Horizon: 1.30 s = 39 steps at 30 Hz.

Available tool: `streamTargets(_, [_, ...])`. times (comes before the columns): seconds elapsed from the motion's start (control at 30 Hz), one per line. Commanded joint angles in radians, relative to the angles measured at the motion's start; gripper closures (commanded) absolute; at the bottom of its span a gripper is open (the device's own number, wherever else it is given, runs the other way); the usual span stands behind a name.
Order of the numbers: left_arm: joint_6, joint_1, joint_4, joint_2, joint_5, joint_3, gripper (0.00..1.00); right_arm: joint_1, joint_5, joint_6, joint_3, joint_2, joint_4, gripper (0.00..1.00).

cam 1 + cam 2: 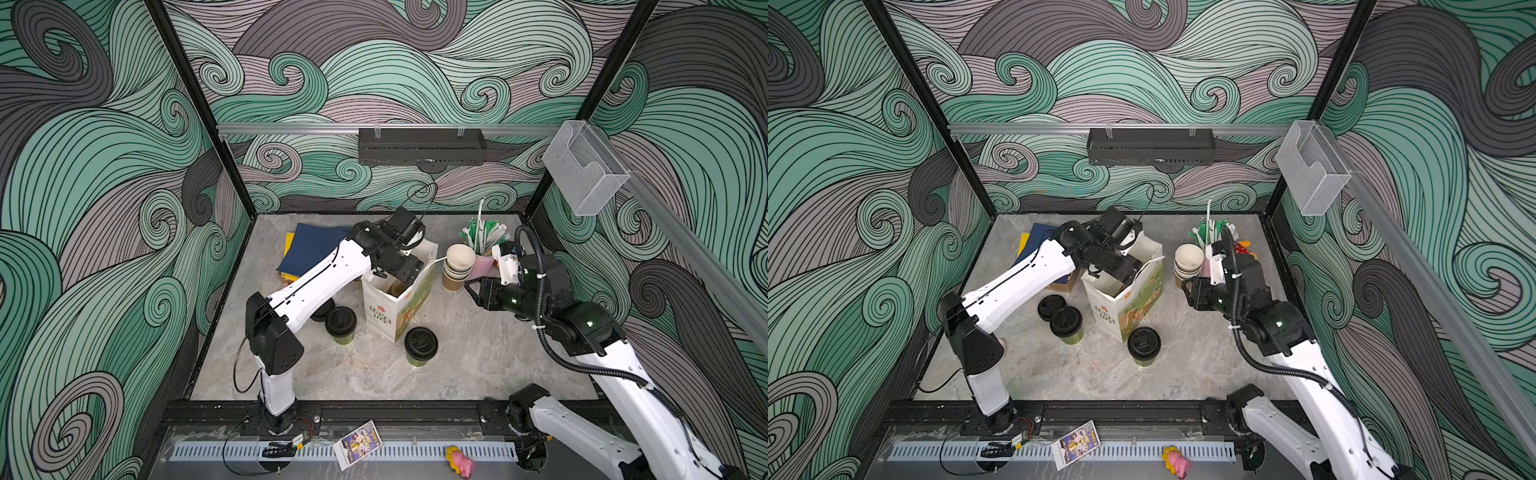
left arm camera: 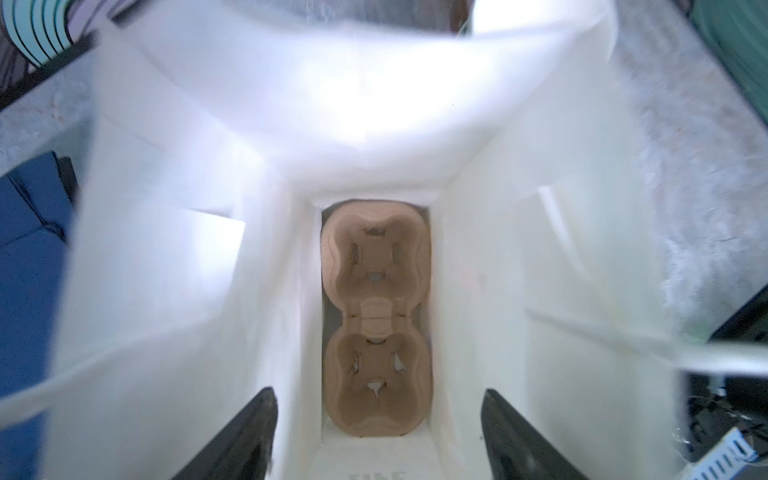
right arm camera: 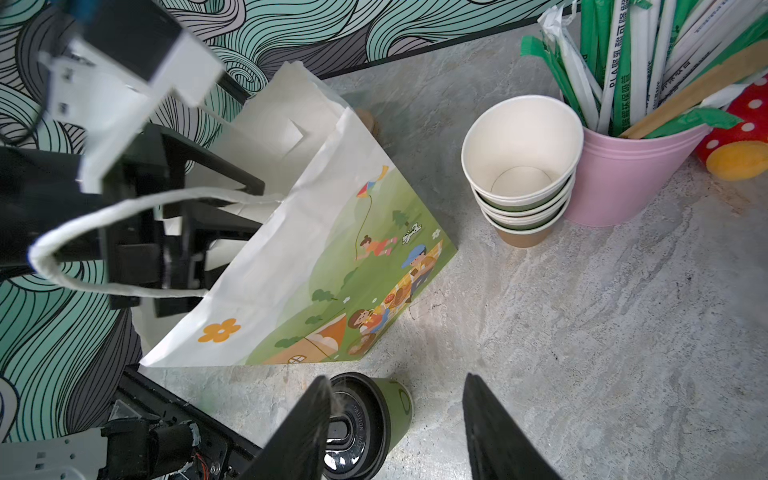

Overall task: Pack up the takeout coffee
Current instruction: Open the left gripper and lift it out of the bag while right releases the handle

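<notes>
Two cups stand lidded on the desk [image 1: 478, 353], both outside the paper bag [image 1: 380, 316]: the left lidded cup [image 1: 340, 325] next to a black lid [image 1: 1052, 307], and the front lidded cup [image 1: 421, 345] at the bag's near corner. The left gripper [image 2: 380, 395] is in the bag's mouth, fingers apart and empty, above the pulp carrier [image 2: 376, 257] on the bag's floor. The right gripper [image 3: 397, 379] hangs over the desk with its fingers apart around nothing, between the stack of empty cups [image 3: 521, 166] and the front lidded cup, touching neither.
</notes>
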<state>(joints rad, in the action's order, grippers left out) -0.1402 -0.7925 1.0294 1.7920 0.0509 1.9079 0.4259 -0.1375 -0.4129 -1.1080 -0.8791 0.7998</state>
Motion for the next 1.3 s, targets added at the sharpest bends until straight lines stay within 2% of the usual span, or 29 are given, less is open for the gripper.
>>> streamTargets(0.0, [0.022, -0.005, -0.059, -0.077, -0.047, 0.010, 0.17, -0.006, 0.010, -0.009, -0.010, 0.005, 0.017, 0.47])
streamTargets(0.23, [0.012, -0.005, -0.053, -0.177, -0.027, 0.113, 0.16, -0.006, 0.015, 0.006, -0.054, -0.017, 0.048, 0.47])
streamTargets(0.33, [-0.025, 0.004, -0.050, -0.249, 0.074, 0.143, 0.16, -0.004, -0.001, 0.009, -0.085, -0.015, 0.083, 0.46])
streamTargets(0.4, [-0.073, 0.051, -0.025, -0.299, 0.146, 0.129, 0.14, -0.002, -0.024, -0.001, -0.104, -0.013, 0.104, 0.45])
streamTargets(0.43, [-0.100, 0.089, -0.016, -0.321, 0.138, 0.112, 0.14, 0.003, -0.042, -0.011, -0.111, -0.014, 0.112, 0.45])
streamTargets(0.5, [-0.144, 0.185, -0.031, -0.370, 0.051, 0.024, 0.13, 0.035, -0.067, -0.041, -0.127, -0.024, 0.118, 0.44])
streamTargets(0.57, [-0.152, 0.247, -0.070, -0.432, -0.042, -0.078, 0.11, 0.132, -0.032, -0.078, -0.150, -0.043, 0.114, 0.44])
streamTargets(0.7, [-0.169, 0.332, -0.136, -0.474, -0.232, -0.212, 0.09, 0.409, 0.212, -0.126, -0.228, -0.108, 0.098, 0.40])
streamTargets(0.8, [-0.186, 0.388, -0.217, -0.504, -0.326, -0.293, 0.07, 0.517, 0.313, -0.151, -0.261, -0.174, 0.046, 0.39])
streamTargets(0.93, [-0.204, 0.445, -0.295, -0.494, -0.461, -0.356, 0.03, 0.551, 0.362, -0.185, -0.265, -0.251, -0.046, 0.39])
streamTargets(1.17, [-0.211, 0.468, -0.373, -0.452, -0.504, -0.374, 0.02, 0.557, 0.480, -0.235, -0.338, -0.383, -0.090, 0.41])
streamTargets(1.27, [-0.208, 0.472, -0.389, -0.445, -0.499, -0.378, 0.03, 0.557, 0.546, -0.264, -0.352, -0.412, -0.079, 0.45])
